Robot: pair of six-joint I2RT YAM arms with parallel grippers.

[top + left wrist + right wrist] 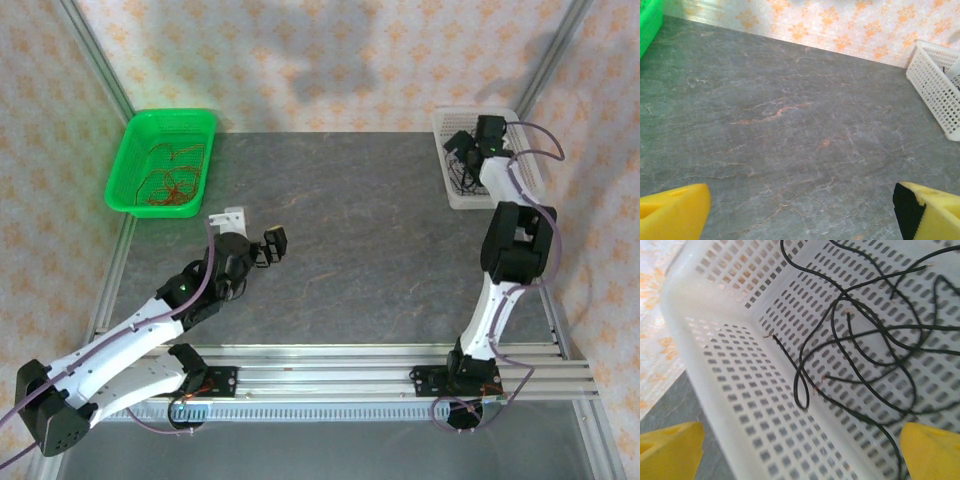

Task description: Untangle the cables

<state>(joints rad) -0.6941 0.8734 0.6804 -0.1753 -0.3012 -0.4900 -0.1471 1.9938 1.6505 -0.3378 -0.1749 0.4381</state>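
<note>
The cables [879, 330], which we judge limp and light, lie looped inside the white basket [715, 365] under our right fingers [670, 450], spread wide and empty like our left fingers [670, 212], so we would pinch a free end.

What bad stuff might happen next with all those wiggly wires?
1. The black cables lie in crossing loops in the white basket. The open right gripper hangs just above them, so it might hook a loop when it pulls away.
2. Their thin ends might slip through the basket's holes and catch.
3. The red cables are heaped together in the green basket, so pulling one might drag out several.
</note>
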